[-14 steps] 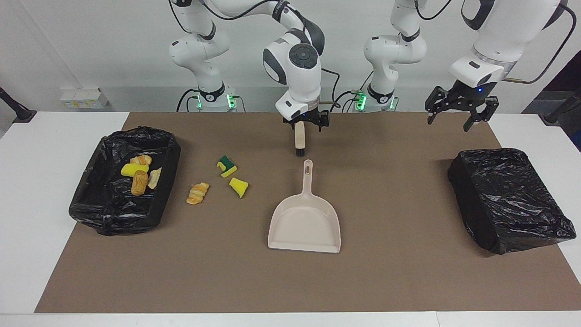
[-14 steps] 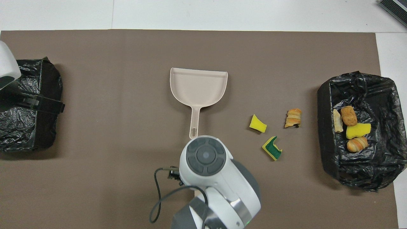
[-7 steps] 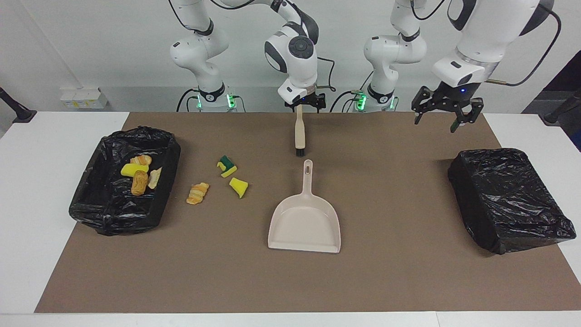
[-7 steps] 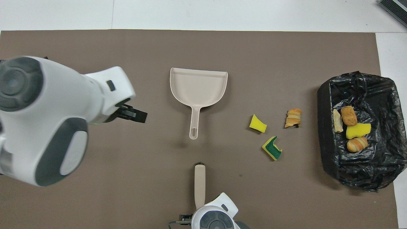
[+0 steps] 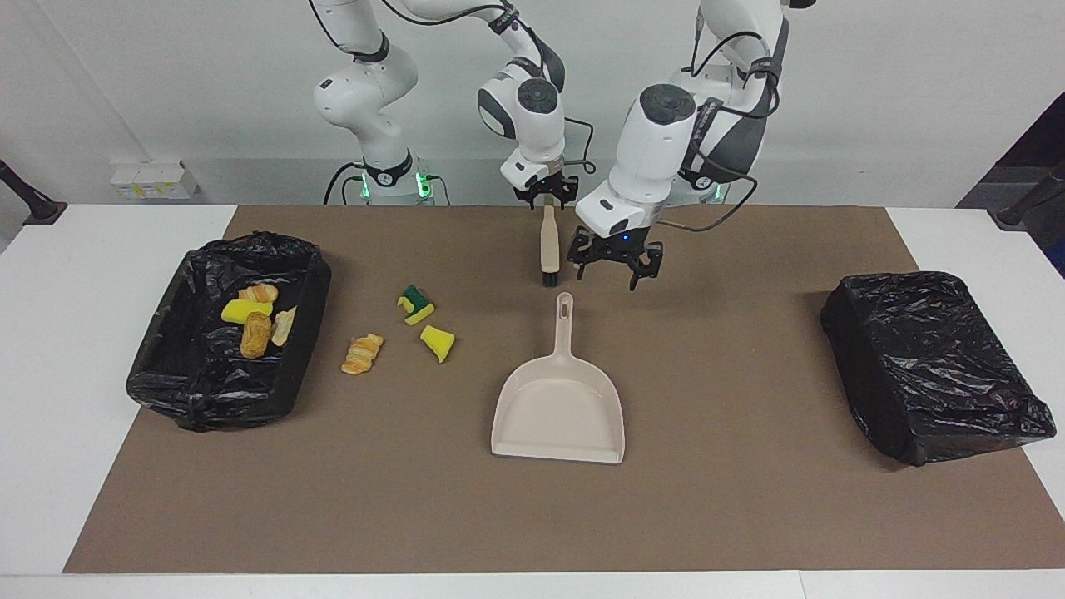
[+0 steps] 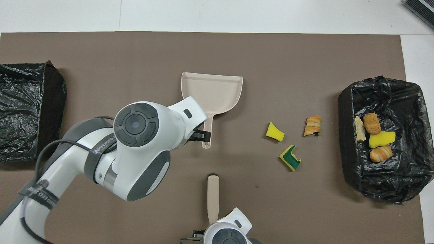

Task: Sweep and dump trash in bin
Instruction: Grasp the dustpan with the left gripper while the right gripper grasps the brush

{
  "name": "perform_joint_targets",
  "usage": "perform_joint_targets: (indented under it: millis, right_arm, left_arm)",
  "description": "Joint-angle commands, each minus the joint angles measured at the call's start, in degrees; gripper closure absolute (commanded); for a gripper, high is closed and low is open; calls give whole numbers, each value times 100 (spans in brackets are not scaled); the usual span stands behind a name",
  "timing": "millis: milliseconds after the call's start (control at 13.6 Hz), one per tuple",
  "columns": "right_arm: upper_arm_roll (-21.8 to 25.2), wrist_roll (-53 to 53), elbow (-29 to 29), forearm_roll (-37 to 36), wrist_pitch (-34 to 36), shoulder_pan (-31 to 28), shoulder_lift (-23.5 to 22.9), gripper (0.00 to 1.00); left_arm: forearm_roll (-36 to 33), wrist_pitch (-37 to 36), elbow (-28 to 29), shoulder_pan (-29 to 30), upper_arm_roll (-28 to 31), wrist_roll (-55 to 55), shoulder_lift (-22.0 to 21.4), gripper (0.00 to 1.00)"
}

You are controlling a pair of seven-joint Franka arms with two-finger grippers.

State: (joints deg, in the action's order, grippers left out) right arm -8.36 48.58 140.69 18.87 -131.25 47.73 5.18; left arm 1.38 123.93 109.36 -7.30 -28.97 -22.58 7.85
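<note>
Three pieces of trash lie on the brown mat: a green-topped sponge point(image 5: 415, 304) point(image 6: 290, 158), a yellow sponge chunk point(image 5: 438, 343) point(image 6: 275, 132) and a striped bread piece point(image 5: 362, 354) point(image 6: 313, 125). The black-lined bin point(image 5: 208, 408) point(image 6: 346, 112) at the right arm's end holds several more scraps. The beige brush point(image 5: 548, 249) point(image 6: 213, 196) lies flat, with my right gripper point(image 5: 547, 195) at its handle end. My left gripper point(image 5: 614, 268) hangs open over the mat beside the dustpan's handle tip point(image 5: 564, 309). The dustpan point(image 5: 559, 408) point(image 6: 212, 91) lies flat.
A second bin point(image 5: 928, 362) point(image 6: 23, 112), covered in black plastic, sits at the left arm's end of the mat. In the overhead view the left arm's wrist hides part of the dustpan handle. White table borders the mat.
My left arm swung from over the covered bin to the mat's middle and came down beside the dustpan handle. My right gripper drew back along the brush to its handle end. The brush stayed put.
</note>
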Motion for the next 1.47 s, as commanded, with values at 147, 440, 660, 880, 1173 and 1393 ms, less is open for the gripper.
perform_joint_targets:
  millis: [147,440,660,880,1173,1393]
  right_arm:
    - [-16,133,-16,117,20,-27,123,100]
    - [19,-216,-60,117,747,-263,517,100]
    - [37,-401,-60,108,1783,-745,1158,100]
    - [45,-752,-42,-163,2707,-1386,1660,100]
    - [63,-1909,-95,-1226,3448,-2720,2118,100]
    - [54,-3314,-95,-2122,2985,-3960,1873,100]
  left_arm:
    - [-864,771,-143,-157,-12,-657,927,0]
    - [-982,1158,-152,-350,-47,-1124,1235,0]
    - [-990,1291,-205,-377,-38,-1178,1272,11]
    - [-1482,1212,-197,-377,-47,-1135,1272,45]
    - [-1491,1221,-126,-395,-56,-1108,1333,45]
    - [-1535,1204,-231,-334,-47,-1073,1307,91]
